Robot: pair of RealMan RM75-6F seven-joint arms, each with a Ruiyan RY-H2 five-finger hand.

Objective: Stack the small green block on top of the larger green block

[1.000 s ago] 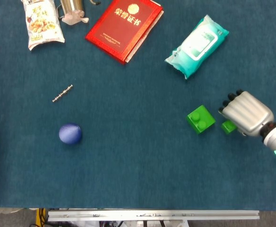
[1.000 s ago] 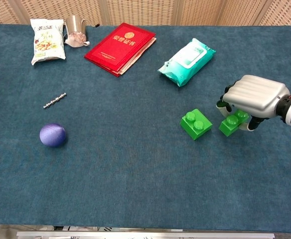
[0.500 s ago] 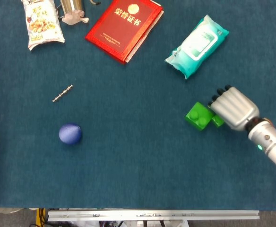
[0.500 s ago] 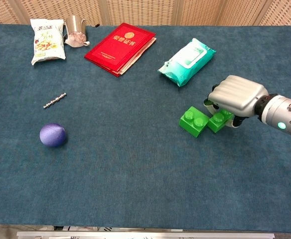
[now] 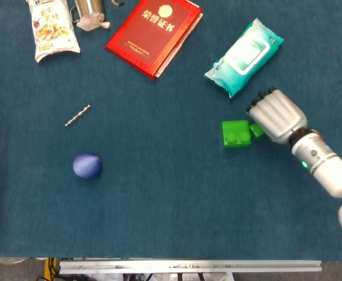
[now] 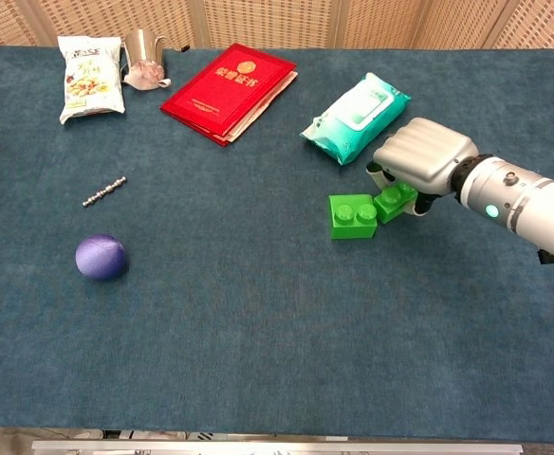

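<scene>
Right hand (image 5: 274,115) (image 6: 421,158) holds small green block (image 5: 256,130) (image 6: 392,201), fingers curled around it. Small block touches right side of large green block (image 5: 236,133) (image 6: 354,216), beside it, not on top. Large block lies flat on blue table cloth (image 5: 171,205), studs up. Left hand not visible. Wipes pack (image 5: 244,56) behind right hand. Purple ball (image 5: 87,165), small chain (image 5: 77,115), red book (image 5: 154,34), snack bag (image 5: 52,27) well apart at left.

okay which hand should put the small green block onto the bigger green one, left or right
The right hand. It already holds the small green block, pressed against the side of the larger green block rather than on top, so it probably only needs to lift and shift it over. The left hand shows in neither view.
</scene>
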